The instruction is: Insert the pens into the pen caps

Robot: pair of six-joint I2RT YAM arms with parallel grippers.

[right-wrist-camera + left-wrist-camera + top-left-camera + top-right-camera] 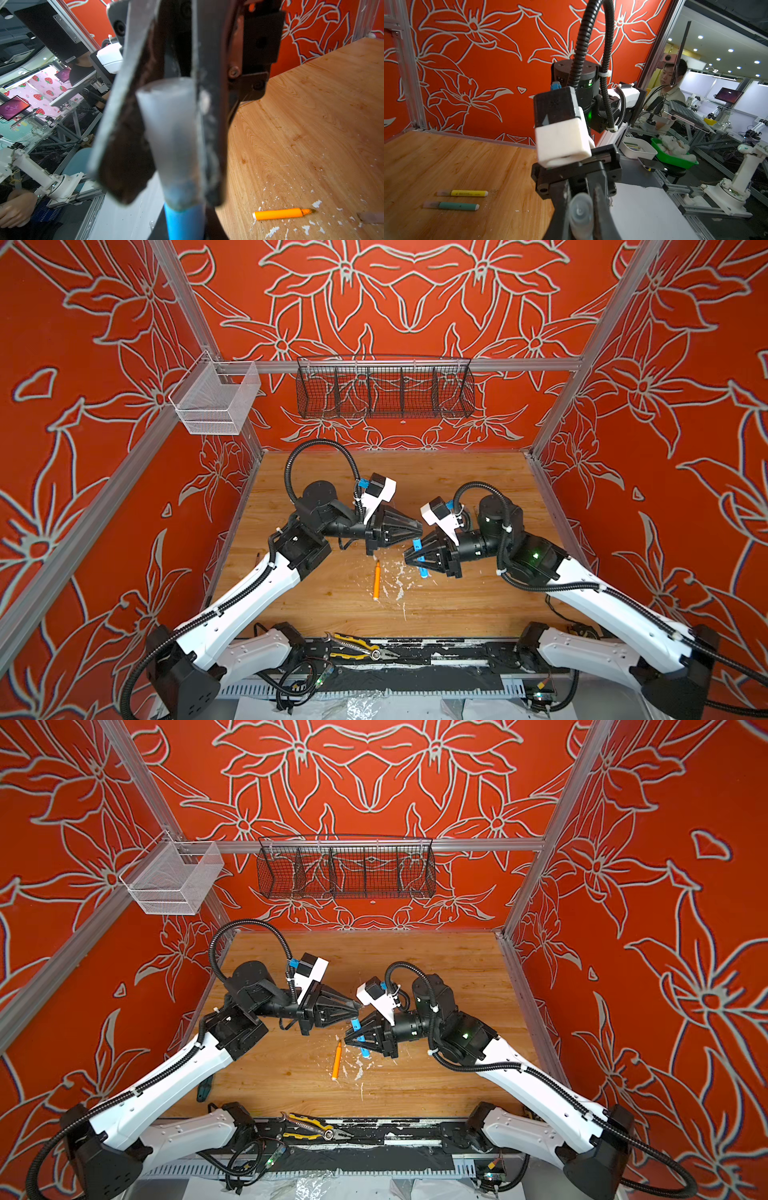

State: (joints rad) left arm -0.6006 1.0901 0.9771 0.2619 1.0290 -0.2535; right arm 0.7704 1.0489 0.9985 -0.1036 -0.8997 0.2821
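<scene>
My right gripper [408, 559] [185, 230] is shut on the blue pen [420, 562] [360, 1041] [184, 220] above the middle of the table. A clear pen cap [580, 212] [172, 135] sits over that pen's far end, with my left gripper [419, 527] [580, 220] shut on it. The two grippers meet tip to tip. The orange pen [376, 580] [336, 1061] [280, 214] lies uncapped on the wood below them. In the left wrist view the yellow pen [469, 193] and the green pen [456, 205] lie side by side, each with a clear cap on one end.
White flecks [397, 578] are scattered around the orange pen. Yellow-and-black pliers [355, 646] lie on the front rail, and a dark green screwdriver [204, 1088] lies by the left arm. A white mesh basket [216, 400] and a black wire basket [384, 389] hang on the walls.
</scene>
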